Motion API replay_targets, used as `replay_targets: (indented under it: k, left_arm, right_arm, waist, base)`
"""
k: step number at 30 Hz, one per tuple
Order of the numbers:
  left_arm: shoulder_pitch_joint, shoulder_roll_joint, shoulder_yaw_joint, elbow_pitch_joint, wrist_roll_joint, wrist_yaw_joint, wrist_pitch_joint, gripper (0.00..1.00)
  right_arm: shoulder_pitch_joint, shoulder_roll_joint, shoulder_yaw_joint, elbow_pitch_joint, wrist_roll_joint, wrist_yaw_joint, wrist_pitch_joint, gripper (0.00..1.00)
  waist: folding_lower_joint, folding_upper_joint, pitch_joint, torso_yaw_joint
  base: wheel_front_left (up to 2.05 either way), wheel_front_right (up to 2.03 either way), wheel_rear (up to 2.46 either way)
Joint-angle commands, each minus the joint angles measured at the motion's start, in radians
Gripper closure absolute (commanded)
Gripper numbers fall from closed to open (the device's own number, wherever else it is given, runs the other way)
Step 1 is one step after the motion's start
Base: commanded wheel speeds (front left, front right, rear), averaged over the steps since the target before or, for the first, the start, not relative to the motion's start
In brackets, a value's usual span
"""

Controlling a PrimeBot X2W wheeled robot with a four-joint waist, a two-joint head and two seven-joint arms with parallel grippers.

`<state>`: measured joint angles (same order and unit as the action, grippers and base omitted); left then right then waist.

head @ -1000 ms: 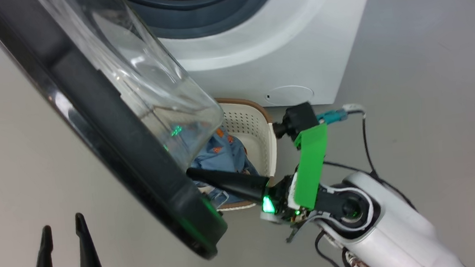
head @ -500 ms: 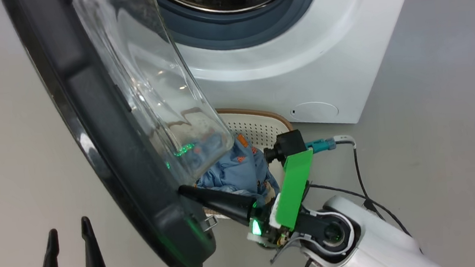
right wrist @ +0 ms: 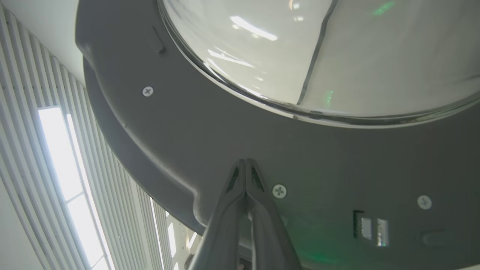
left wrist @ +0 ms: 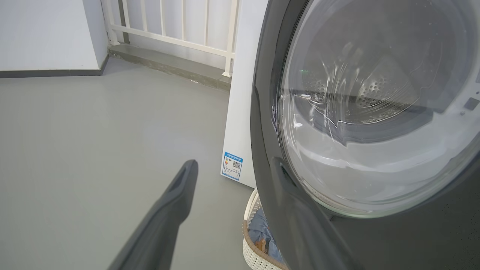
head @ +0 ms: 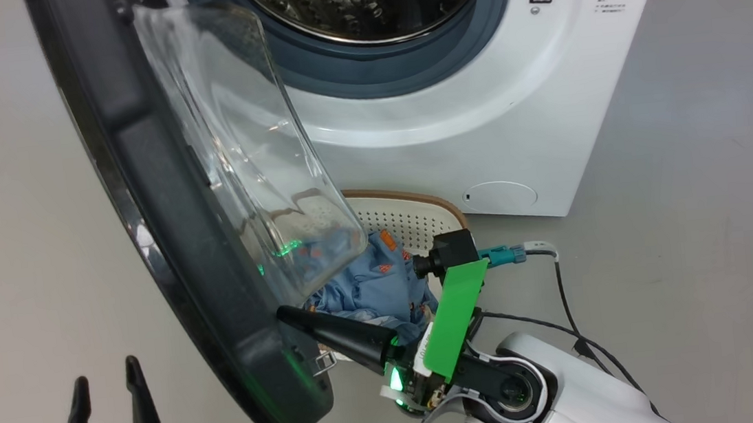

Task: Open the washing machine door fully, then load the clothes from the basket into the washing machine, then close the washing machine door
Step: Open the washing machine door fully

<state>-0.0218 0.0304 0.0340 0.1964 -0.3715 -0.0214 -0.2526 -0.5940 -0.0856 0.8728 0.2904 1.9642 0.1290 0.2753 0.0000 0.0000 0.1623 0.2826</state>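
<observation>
Pressing your right gripper point(head: 286, 315) — jaws shut, one wedge — on the washing machine door point(head: 162, 211) should swing it wider; left gripper point(head: 105, 372) hangs spread wide.

You see one washing machine point(head: 479, 125), one door point(head: 162, 211), one basket point(head: 412, 218), one heap of clothes point(head: 377, 287), garment count unclear. Left gripper point(head: 105, 372) plus right gripper point(head: 284, 313) makes two, two fingers point(head: 138, 407) each. Three screws point(right wrist: 147, 91) on door's inner face. One hatch point(head: 501, 195), one label sticker point(left wrist: 232, 165).

This looks like a bare indoor utility or test room. A white front-loading washing machine point(head: 479, 125) stands on a smooth grey floor point(left wrist: 75, 131), with plain white walls point(left wrist: 41, 30), a white railing point(left wrist: 172, 40) and a slatted ceiling point(right wrist: 22, 112) with a strip light point(right wrist: 56, 150).
</observation>
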Motion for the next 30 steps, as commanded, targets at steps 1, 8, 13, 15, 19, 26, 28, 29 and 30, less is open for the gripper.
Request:
replay_targets:
  k: [1, 8, 13, 15, 19, 26, 28, 29, 30]
  left_arm:
    - [-0.009, 0.02, 0.039, -0.019, -0.005, 0.005, -0.009, 0.0]
    - [-0.001, 0.02, 0.083, -0.024, 0.001, 0.005, -0.009, 0.0]
    - [0.005, 0.02, 0.112, -0.02, 0.004, 0.0, -0.009, 0.0]
    - [0.007, 0.02, 0.118, -0.021, 0.004, 0.0, -0.009, 0.0]
    - [0.021, 0.02, 0.134, -0.014, 0.014, -0.011, -0.009, 0.0]
    - [0.04, 0.02, 0.151, -0.011, 0.029, -0.018, -0.009, 0.0]
    - [0.044, 0.02, 0.157, -0.009, 0.031, -0.019, -0.009, 0.0]
    - [0.046, 0.02, 0.16, -0.008, 0.032, -0.02, -0.009, 0.0]
    - [0.05, 0.02, 0.163, -0.006, 0.033, -0.02, -0.009, 0.0]
  right_arm:
    - [0.015, 0.035, 0.008, -0.031, -0.002, 0.002, -0.01, 1.0]
    - [0.028, 0.035, -0.041, -0.04, -0.164, 0.002, -0.086, 0.0]
    - [0.052, 0.001, -0.067, -0.065, -0.402, 0.002, -0.22, 0.0]
    - [0.062, -0.044, -0.048, -0.071, -0.508, 0.002, -0.32, 0.0]
    - [0.09, -0.16, 0.001, -0.042, -0.679, 0.002, -0.521, 0.0]
    - [0.245, -0.204, -0.307, -0.058, -1.071, 0.002, -0.537, 0.0]
    - [0.31, -0.185, -0.403, -0.089, -1.166, 0.002, -0.537, 0.0]
    - [0.338, -0.179, -0.443, -0.104, -1.217, 0.002, -0.537, 0.0]
    - [0.364, -0.173, -0.476, -0.116, -1.264, 0.002, -0.537, 0.0]
  waist:
    - [0.0, 0.0, -0.004, -0.008]
    - [0.0, 0.0, -0.015, -0.054]
    - [0.0, 0.0, -0.033, -0.085]
    - [0.0, 0.0, -0.038, -0.096]
    - [0.0, 0.0, -0.057, -0.127]
    - [0.0, 0.0, -0.077, -0.164]
    - [0.0, 0.0, -0.081, -0.174]
    - [0.0, 0.0, -0.085, -0.178]
    - [0.0, 0.0, -0.09, -0.182]
  base:
    - [0.0, 0.0, 0.0]
    - [0.0, 0.0, 0.0]
    - [0.0, 0.0, 0.0]
    - [0.0, 0.0, 0.0]
    - [0.0, 0.0, 0.0]
    - [0.0, 0.0, 0.0]
    - [0.0, 0.0, 0.0]
    - [0.0, 0.0, 0.0]
    - [0.0, 0.0, 0.0]
